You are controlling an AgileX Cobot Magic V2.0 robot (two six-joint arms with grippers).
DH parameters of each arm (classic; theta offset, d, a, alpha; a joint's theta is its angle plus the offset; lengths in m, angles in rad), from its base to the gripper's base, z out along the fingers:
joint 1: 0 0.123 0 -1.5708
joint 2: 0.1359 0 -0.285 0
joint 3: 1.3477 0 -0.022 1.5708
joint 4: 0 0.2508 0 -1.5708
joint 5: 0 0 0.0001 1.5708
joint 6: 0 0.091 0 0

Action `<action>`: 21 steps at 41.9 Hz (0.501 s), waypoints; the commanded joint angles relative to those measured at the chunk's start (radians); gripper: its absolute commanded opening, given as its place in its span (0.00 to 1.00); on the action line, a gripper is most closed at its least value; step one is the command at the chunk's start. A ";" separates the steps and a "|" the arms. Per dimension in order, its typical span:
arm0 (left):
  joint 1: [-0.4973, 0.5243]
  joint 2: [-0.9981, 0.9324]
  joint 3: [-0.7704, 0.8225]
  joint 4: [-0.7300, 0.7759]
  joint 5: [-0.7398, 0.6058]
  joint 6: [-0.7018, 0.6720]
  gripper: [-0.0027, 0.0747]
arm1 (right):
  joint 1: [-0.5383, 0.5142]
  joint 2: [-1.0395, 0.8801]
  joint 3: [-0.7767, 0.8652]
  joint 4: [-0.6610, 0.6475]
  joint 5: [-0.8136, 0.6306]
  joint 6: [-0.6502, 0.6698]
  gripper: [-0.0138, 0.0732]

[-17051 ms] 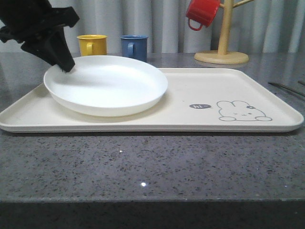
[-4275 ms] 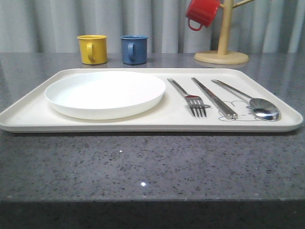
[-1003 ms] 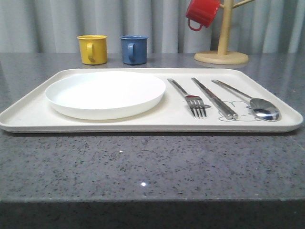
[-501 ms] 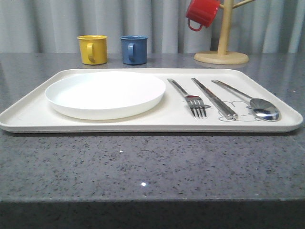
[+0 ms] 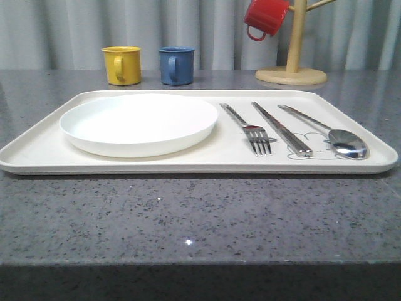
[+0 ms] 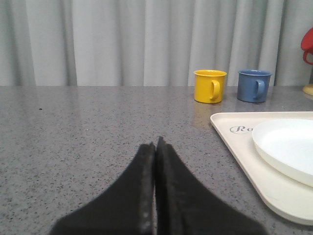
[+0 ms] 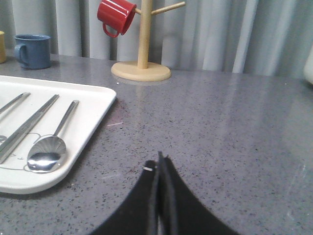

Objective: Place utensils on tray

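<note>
Front view: tray (image 5: 37,153) sits square on the counter (image 5: 200,219); white plate (image 5: 139,123) on its left half; fork (image 5: 249,130), chopsticks (image 5: 281,128) and spoon (image 5: 326,132) lie side by side on the right half, roughly parallel, apart from each other, all inside the rim; yellow mug (image 5: 121,64) and blue mug (image 5: 176,64) behind the tray; red mug (image 5: 266,17) hangs on the wooden mug tree (image 5: 292,63).

Left wrist view: left pincer (image 6: 155,147) pressed together, holding nothing, low over bare counter just beside the tray's left end; plate edge and the start of the "Rabbit" script visible.

Right wrist view: right pincer (image 7: 159,164) also pressed together and empty, over counter off the tray's right edge; spoon bowl near that corner, chopsticks next to it, a fork handle past them.

Judgement: placement looks complete; all three utensils are on the tray. What's left is a clean finish; keep both arms off the rim, since a nudge would likely send the slim metal pieces sliding on the smooth surface; no re-grasp needed unless tighter alignment is wanted.
</note>
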 commanded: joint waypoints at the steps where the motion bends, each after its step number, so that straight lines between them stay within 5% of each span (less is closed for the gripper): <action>1: 0.004 -0.024 0.001 -0.009 -0.087 -0.005 0.01 | -0.003 -0.020 -0.013 -0.007 -0.090 0.000 0.08; 13: 0.004 -0.024 0.001 -0.009 -0.087 -0.005 0.01 | -0.003 -0.021 -0.013 -0.009 -0.109 0.001 0.08; 21: 0.004 -0.024 0.001 -0.009 -0.087 -0.005 0.01 | -0.005 -0.021 -0.013 -0.115 -0.179 0.126 0.08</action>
